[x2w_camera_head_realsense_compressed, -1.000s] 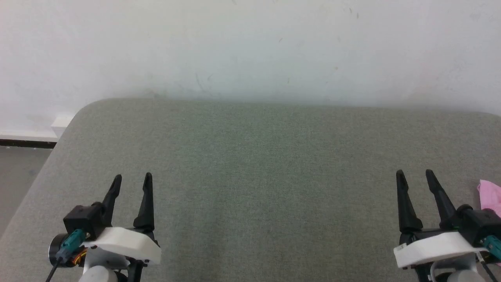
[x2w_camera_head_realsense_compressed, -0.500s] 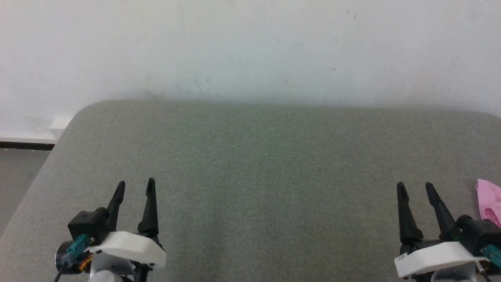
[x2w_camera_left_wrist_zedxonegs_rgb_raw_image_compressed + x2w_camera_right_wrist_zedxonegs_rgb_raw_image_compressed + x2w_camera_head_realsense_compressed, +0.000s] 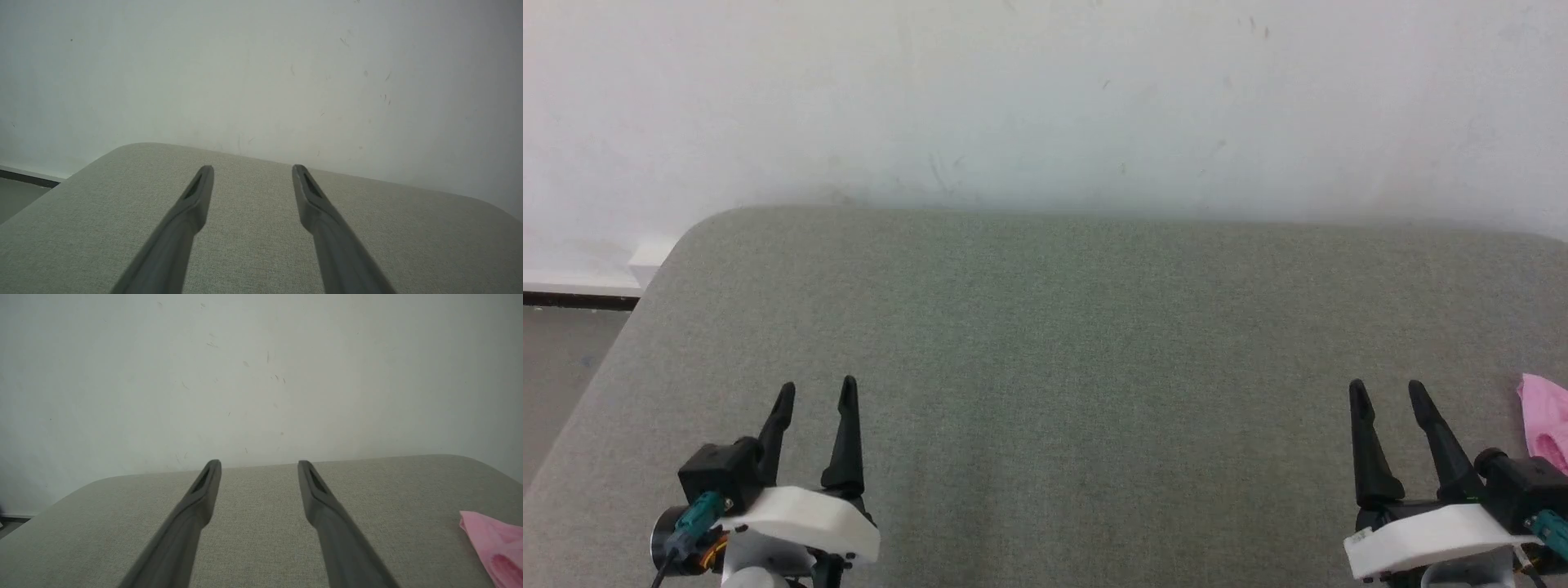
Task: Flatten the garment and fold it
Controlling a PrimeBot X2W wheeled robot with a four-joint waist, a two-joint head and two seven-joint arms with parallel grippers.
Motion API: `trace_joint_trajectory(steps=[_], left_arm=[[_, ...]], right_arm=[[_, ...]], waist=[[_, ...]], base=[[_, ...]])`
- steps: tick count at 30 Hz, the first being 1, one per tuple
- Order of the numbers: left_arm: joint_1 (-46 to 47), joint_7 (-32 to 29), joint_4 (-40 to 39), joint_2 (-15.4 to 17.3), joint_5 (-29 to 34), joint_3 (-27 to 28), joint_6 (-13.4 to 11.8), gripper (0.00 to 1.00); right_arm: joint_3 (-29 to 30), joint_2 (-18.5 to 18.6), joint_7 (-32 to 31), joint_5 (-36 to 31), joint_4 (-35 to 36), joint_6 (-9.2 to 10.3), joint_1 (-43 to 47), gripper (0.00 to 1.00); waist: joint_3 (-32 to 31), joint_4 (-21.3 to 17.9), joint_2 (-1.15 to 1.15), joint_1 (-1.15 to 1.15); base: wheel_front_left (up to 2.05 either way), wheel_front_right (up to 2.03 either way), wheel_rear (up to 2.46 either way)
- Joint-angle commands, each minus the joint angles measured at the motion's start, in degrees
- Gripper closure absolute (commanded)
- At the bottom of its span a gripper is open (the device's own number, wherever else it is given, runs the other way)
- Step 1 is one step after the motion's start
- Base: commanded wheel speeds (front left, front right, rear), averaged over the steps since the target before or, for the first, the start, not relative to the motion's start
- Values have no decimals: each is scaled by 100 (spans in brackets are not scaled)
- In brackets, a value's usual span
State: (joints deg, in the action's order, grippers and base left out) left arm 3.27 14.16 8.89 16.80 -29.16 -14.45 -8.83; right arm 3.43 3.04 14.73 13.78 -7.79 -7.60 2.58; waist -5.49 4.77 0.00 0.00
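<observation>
A corner of the light-pink garment [image 3: 1545,416] pokes into the head view at the far right edge of the grey-green padded surface [image 3: 1078,327]; the rest of it is cut off. In the right wrist view the garment [image 3: 492,543] lies at the lower right, off to the side of the fingers. My right gripper [image 3: 1383,390] stands open just left of it, apart from the cloth, with nothing between its fingers [image 3: 322,498]. At the lower left my left gripper [image 3: 817,389] is open and empty above bare fabric, its fingers [image 3: 196,196] spread wide.
A white wall [image 3: 1045,98] rises right behind the padded surface. The surface's rounded left corner [image 3: 698,229] drops off to a grey floor [image 3: 560,359] with a dark skirting strip [image 3: 580,300].
The left gripper has shifted slightly right and lower in the head view. The right gripper has sunk a little. The garment has stayed in place.
</observation>
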Motion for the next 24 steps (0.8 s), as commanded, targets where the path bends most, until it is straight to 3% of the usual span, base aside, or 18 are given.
trace_joint_trajectory(steps=[1, 3, 4, 24], left_arm=[[-65, 35, 36, 2, 27, 1, -45, 0], [-59, 33, 53, 3, 22, -3, -52, 0], [0, -1, 40, -3, 1, -5, -30, 100], [-34, -171, -70, -171, 346, 165, 79, 100]], right_arm=[[-7, -16, 27, 53, -1, 11, 35, 0], [-8, -16, 27, 57, -3, 11, 37, 0], [0, 0, -1, 25, -2, 0, 0, 100], [-40, 1, -181, -139, 91, 1, -31, 100]], waist=[[-2, 1, 0, 0], [-3, 1, 0, 0], [-2, 1, 0, 0], [64, -57, 0, 0]], base=[[0, 0, 0], [0, 0, 0], [0, 0, 0], [0, 0, 0]])
